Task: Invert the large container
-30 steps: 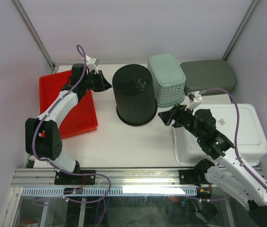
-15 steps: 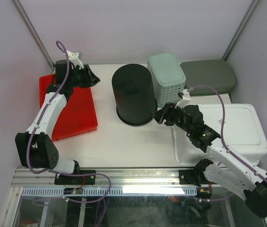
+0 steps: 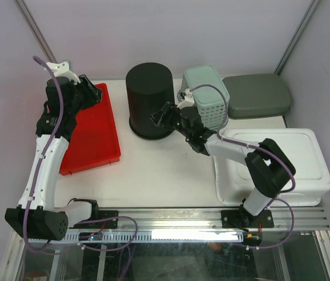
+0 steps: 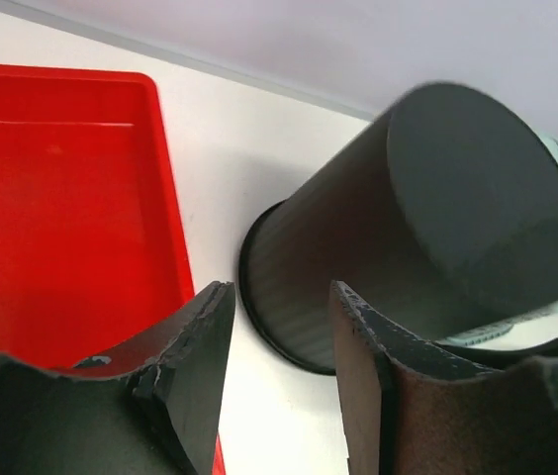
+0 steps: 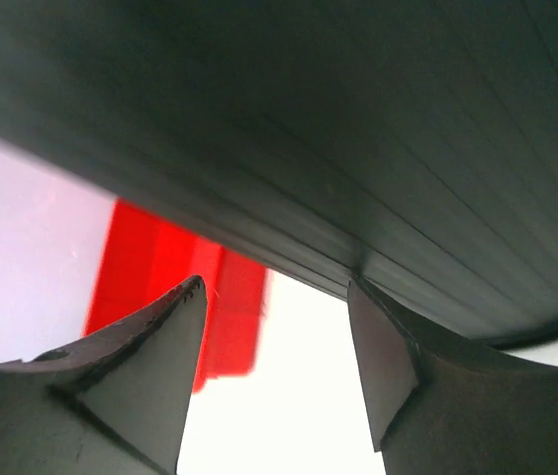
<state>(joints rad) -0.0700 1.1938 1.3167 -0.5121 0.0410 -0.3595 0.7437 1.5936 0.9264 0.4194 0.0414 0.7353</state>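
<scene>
While the white lidded bin is sitting closest on the table's right side, the right gripper is hovering low beyond it at the right flank of the large container. Its fingers are standing apart with nothing between them. The ribbed black wall is filling the wrist view just past the fingertips, and I cannot tell whether they are touching it. That container is standing towards the back of the table, between the red tray and the pale green basket. Its flat closed end is showing on top and its lipped rim is resting down on the table, so the flip is looking as good as done and the step in hand is probably pushing the container back. Level with it on the left, the left gripper is hanging above the tray's far corner, jaws parted and empty. The next move is calling for the right arm to back straight away without catching the rim or nudging the basket. At the back right, a grey lid is lying flat.
</scene>
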